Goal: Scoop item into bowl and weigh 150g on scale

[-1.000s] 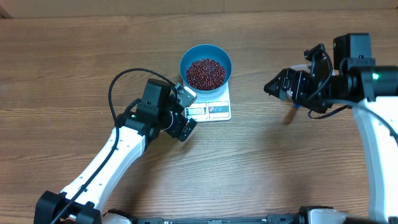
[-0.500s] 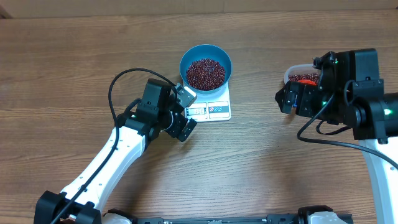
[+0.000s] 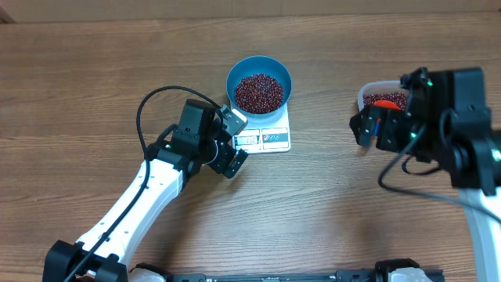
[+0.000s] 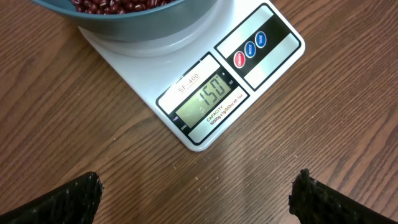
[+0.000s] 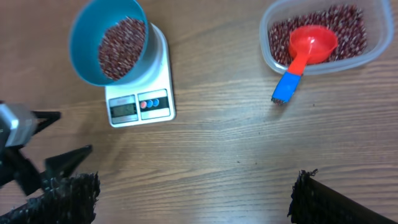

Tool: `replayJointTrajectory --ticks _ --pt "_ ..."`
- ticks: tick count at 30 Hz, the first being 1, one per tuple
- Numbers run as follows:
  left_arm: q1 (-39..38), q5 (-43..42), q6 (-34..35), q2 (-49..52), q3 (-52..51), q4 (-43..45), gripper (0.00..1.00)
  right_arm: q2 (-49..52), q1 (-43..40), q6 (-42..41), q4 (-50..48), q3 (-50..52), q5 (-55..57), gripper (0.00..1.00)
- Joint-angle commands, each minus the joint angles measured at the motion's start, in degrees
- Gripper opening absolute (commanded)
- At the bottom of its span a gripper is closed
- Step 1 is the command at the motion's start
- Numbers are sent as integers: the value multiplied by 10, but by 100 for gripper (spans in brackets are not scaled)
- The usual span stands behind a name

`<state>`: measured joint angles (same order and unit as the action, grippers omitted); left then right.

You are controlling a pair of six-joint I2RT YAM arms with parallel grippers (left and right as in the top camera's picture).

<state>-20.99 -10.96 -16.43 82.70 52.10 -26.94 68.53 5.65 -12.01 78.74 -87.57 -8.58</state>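
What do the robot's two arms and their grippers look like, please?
Both arms have white links and black joint housings. A black cable loops above the left arm; the right arm has a trailing black cable and small green lights. The left gripper and right gripper have black, rough-textured fingertips.

- left arm (image 3: 141, 196): reaches in from the lower-left of the scale (image 3: 270, 135), wrist ending just beside its display edge
- left gripper (image 3: 233, 141): jaws spread wide, holding nothing, fingertips pointing toward the scale
- right arm (image 3: 479, 227): well apart to the scale's right, wrist raised, looking down
- right gripper (image 5: 196, 198): jaws wide apart, nothing between them
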Motion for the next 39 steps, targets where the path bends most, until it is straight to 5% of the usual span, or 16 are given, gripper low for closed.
replayJointTrajectory --ticks 1,9,18,39 --pt "0 -6 3 5 -3 2 100 -75 2 -3 -2 1 4 100" --pt "0 -6 3 5 -3 2 100 -251 2 5 -11 118 81 100" --pt "0 -6 3 5 -3 2 100 -420 7 5 -179 313 124 100" --pt "0 -6 3 5 -3 2 100 -684 16 0 -767 762 124 100"
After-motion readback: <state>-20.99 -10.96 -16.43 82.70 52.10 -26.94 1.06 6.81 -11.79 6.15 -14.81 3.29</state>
